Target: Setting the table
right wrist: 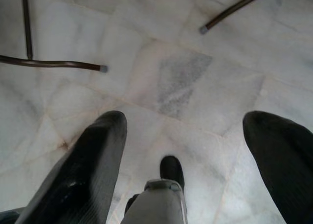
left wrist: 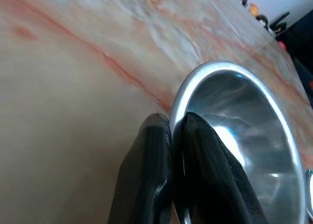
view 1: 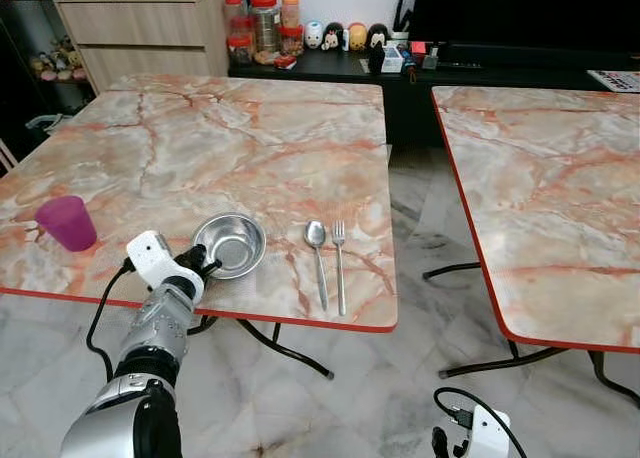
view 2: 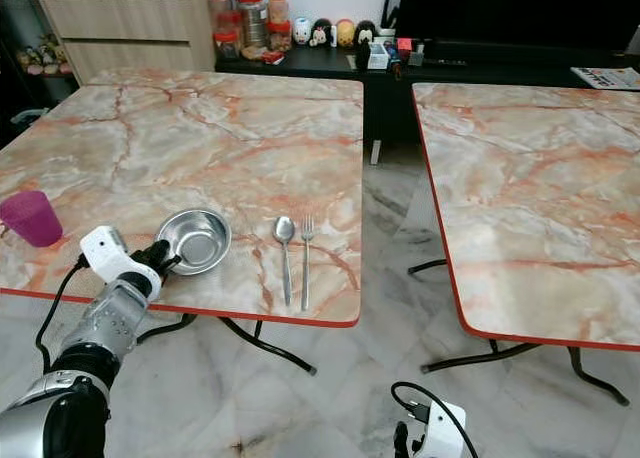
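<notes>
A steel bowl sits near the front edge of the left marble table. My left gripper is shut on the bowl's near-left rim, one finger inside and one finger outside. To the bowl's right lie a spoon and a fork, side by side. A purple cup stands further left on the same table. My right gripper hangs open low over the floor, nothing between its fingers.
A second marble table stands to the right across a floor gap. Table legs reach out under the left table. A black cabinet with jars and figurines and a wooden dresser line the back wall.
</notes>
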